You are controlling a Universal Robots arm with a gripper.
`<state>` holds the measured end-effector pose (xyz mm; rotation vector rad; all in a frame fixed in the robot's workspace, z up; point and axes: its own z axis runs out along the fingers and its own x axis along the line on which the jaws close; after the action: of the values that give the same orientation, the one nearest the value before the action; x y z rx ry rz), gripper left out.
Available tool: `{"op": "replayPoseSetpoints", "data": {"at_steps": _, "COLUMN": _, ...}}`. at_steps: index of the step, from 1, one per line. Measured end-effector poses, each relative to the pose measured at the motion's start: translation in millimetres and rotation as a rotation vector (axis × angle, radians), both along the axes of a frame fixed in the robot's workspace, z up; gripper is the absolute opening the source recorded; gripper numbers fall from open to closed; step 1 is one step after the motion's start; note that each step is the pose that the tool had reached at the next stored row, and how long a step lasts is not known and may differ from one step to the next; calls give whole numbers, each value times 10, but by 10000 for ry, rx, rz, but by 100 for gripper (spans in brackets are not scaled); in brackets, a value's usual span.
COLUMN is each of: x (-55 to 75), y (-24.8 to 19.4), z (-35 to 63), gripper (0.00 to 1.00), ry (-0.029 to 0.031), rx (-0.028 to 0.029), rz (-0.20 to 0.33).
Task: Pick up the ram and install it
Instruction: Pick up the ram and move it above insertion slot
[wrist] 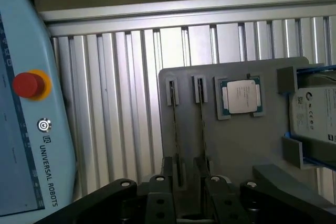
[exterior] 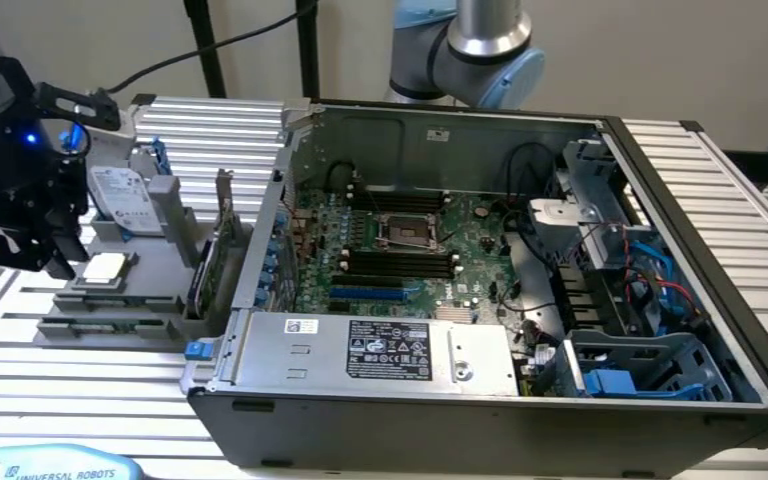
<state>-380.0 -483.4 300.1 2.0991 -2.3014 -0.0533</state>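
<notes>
Two thin ram sticks point(wrist: 175, 129) stand on edge, side by side, in the slots of a grey holder plate point(wrist: 236, 145). My gripper point(wrist: 186, 195) hangs right above their near ends, open, its black fingers point(wrist: 158, 190) spread with nothing between them. In the exterior view my gripper point(exterior: 24, 255) is at the far left, over the grey holder point(exterior: 104, 320) beside the open computer case point(exterior: 491, 380). The motherboard's black memory slots point(exterior: 398, 262) lie near the middle of the case.
On the holder also lie a square processor point(wrist: 240, 97) and a hard drive point(wrist: 315, 108). A dark card point(exterior: 217, 245) stands upright between holder and case. A blue teach pendant point(wrist: 26, 108) with a red stop button lies beside the holder on the ribbed aluminium table point(wrist: 121, 103).
</notes>
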Motion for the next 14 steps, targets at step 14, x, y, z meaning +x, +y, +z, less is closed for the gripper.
{"op": "replayPoseSetpoints", "data": {"at_steps": 14, "x": 36, "y": -80, "z": -256, "gripper": 31, "ry": -1, "rx": 0, "rz": 3}}
